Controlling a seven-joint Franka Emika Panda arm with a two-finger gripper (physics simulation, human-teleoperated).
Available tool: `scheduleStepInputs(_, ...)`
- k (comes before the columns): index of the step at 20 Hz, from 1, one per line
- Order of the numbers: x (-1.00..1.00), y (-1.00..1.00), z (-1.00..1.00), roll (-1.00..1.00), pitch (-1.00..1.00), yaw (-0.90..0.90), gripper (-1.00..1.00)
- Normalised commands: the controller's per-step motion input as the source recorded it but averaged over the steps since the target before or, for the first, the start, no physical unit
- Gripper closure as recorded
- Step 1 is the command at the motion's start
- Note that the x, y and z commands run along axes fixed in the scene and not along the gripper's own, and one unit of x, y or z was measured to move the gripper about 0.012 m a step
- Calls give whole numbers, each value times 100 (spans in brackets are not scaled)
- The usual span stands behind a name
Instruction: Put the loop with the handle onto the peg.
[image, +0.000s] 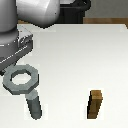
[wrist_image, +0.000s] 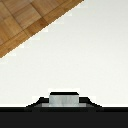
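Exterior view: ring tool in gripper, wooden block on white table.

The loop with the handle (image: 21, 82) shows large at the exterior view's left, its faceted ring lowermost and its handle up in the gripper. The robot arm (image: 22, 22) fills the upper left corner, just above the ring. A brown block (image: 95, 104) stands upright on the table (image: 85, 55), well apart toward the exterior view's right.

**Desk surface and contents**

The white desk (image: 75, 60) is carrying two upright items. The grey peg (image: 35, 107) is standing toward the exterior view's left, and the brown block (image: 96, 105) is standing toward the right, well apart from it. The loop with the handle (image: 20, 81) is hanging from the gripper just above the peg top, clear of the desk. In the wrist view the desk (wrist_image: 80, 55) is ending at wooden floor (wrist_image: 20, 20).
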Motion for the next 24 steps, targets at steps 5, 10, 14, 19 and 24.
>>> scheduleStepInputs(5, 0, 40, 0, 0, 0, 0, 100)
scheduleStepInputs(10, 20, 20, 0, 0, 0, 0, 100)
scheduleStepInputs(14, 0, -25, 0, 0, 0, 0, 100)
scheduleStepInputs(19, 0, 20, -60, 0, 0, 0, 100)
scheduleStepInputs(24, 0, 0, -80, 0, 0, 0, 100)
